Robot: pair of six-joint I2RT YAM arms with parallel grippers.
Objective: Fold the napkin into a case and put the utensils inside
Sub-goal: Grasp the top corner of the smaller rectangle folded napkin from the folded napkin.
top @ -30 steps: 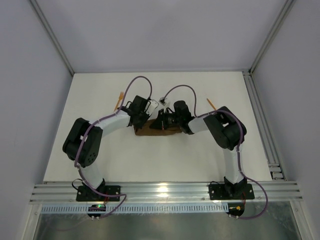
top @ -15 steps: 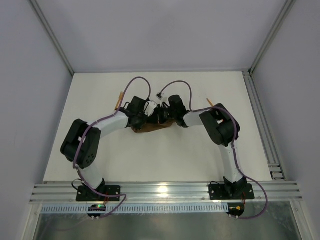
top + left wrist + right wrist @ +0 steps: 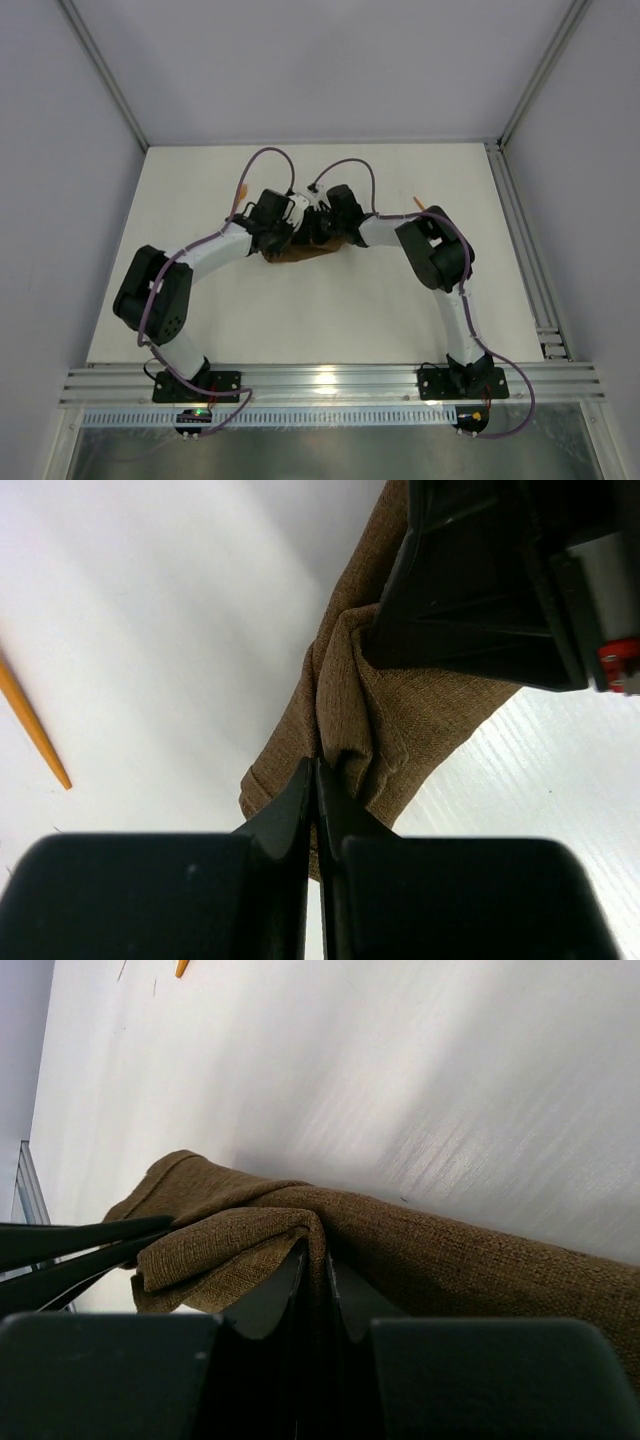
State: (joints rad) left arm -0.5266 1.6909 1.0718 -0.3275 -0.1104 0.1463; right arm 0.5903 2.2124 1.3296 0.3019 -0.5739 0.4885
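Left gripper (image 3: 316, 780): pinches tight on a raised fold of the napkin (image 3: 400, 710), jaws pressed together with cloth caught between the tips.

Right gripper (image 3: 318, 1252): nips a ridge of the same napkin, jaws all but closed, only the fabric's thickness between them. Faces the left gripper nose to nose over the napkin's middle in the top view; shows in the left wrist view as a black body just past the pinched fold.

Napkin: lies bunched as a narrow brown strip on the table (image 3: 300, 310), creased and partly lifted at the two pinches.

Left utensil (image 3: 238, 195): rests on bare table beyond the napkin's far-left end, clear of the cloth.

Right utensil (image 3: 419, 203): rests beyond the napkin's far-right end, well apart from it. Too small to tell which is the fork.
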